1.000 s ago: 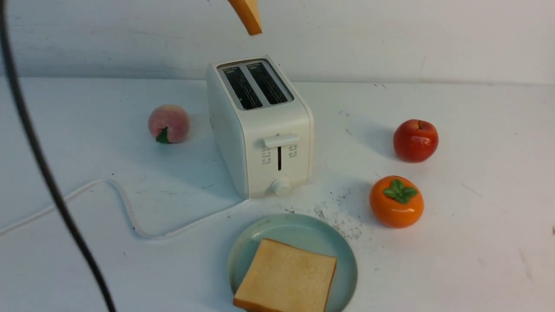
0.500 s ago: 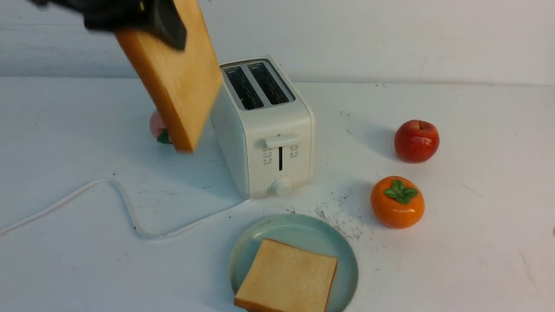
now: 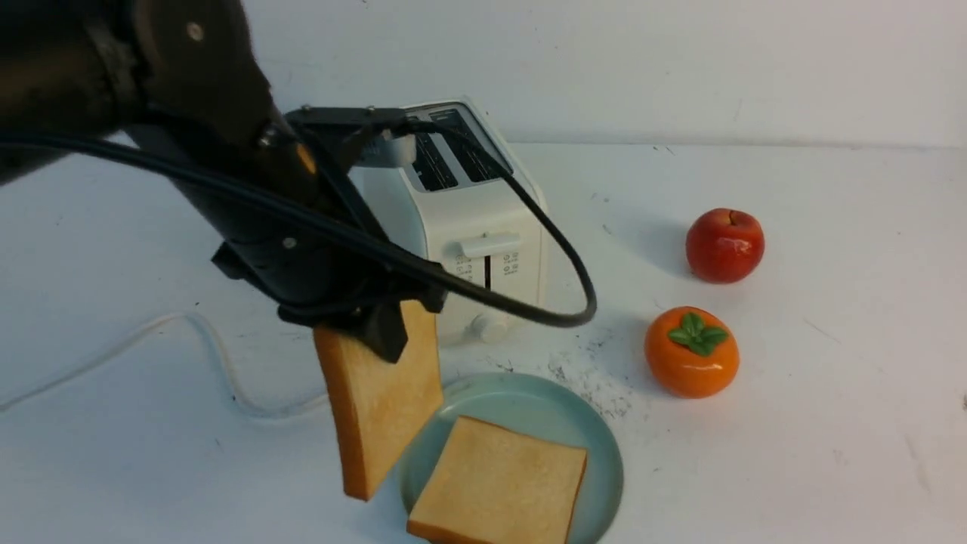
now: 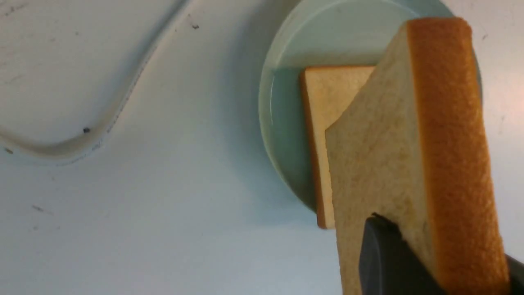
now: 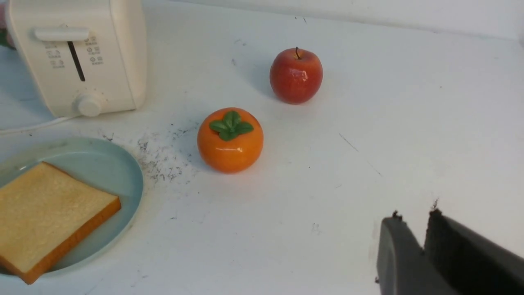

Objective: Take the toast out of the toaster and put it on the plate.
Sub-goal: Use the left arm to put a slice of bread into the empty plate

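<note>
My left gripper (image 3: 381,332) is shut on a slice of toast (image 3: 381,400) and holds it on edge, hanging just above the left rim of the pale blue-green plate (image 3: 529,400). A second slice (image 3: 498,483) lies flat on the plate. In the left wrist view the held toast (image 4: 409,143) stands over the plate (image 4: 282,123) and the flat slice (image 4: 327,90). The white toaster (image 3: 483,227) stands behind, both slots empty. My right gripper (image 5: 413,221) is part open and empty, low over the table at the right, out of the front view.
A red apple (image 3: 724,245) and an orange persimmon (image 3: 691,351) lie to the right of the toaster and plate. The toaster's white cord (image 3: 211,355) curls over the table at the left. Dark crumbs (image 3: 597,378) lie between plate and persimmon.
My left arm has come down and toward the front with the toast, from high up by the toaster's left side to just over the plate's left rim. The peach is now hidden behind the arm.
</note>
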Motion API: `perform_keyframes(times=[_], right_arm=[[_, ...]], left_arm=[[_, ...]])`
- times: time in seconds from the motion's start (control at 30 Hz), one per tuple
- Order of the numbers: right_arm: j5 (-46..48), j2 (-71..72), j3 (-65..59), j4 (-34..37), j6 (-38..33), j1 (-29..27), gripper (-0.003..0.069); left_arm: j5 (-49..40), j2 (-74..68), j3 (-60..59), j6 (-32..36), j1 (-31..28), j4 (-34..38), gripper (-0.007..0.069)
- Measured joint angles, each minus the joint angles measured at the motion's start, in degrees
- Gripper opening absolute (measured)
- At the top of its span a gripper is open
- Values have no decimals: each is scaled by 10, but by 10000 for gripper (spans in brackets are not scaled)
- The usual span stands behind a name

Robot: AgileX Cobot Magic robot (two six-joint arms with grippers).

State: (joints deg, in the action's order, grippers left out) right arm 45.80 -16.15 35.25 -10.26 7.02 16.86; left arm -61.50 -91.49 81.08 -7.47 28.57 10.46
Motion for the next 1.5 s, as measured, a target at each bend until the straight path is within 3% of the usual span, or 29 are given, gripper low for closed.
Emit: perform_keyframes(times=[0.1,0.2,0.27,0.3,0.4,0.47,0.7,0.87,1.07,1.5], right_arm=[[0,0,0,0,0,0,115],[0,0,0,0,0,0,118],[0,0,0,0,0,0,119],[0,0,0,0,0,0,120],[0,0,0,-1,0,0,124],[0,0,0,-1,0,0,126],[0,0,0,0,0,0,131],[0,0,0,0,0,0,135],[0,0,0,-1,0,0,139],[2,0,0,0,0,0,146]], left_arm=[[38,-21,0,-44,41,-61,120],[97,-54,0,-145,107,-205,120],[106,-63,0,-186,119,-245,120],[114,-71,0,-241,133,-308,120],[114,-80,0,-333,144,-404,120],[109,-81,0,-354,145,-425,120],[80,-98,0,-326,145,-418,120],[87,-118,0,-240,145,-359,120],[107,-138,0,-169,145,-338,120],[124,-159,1,-155,146,-309,120]])
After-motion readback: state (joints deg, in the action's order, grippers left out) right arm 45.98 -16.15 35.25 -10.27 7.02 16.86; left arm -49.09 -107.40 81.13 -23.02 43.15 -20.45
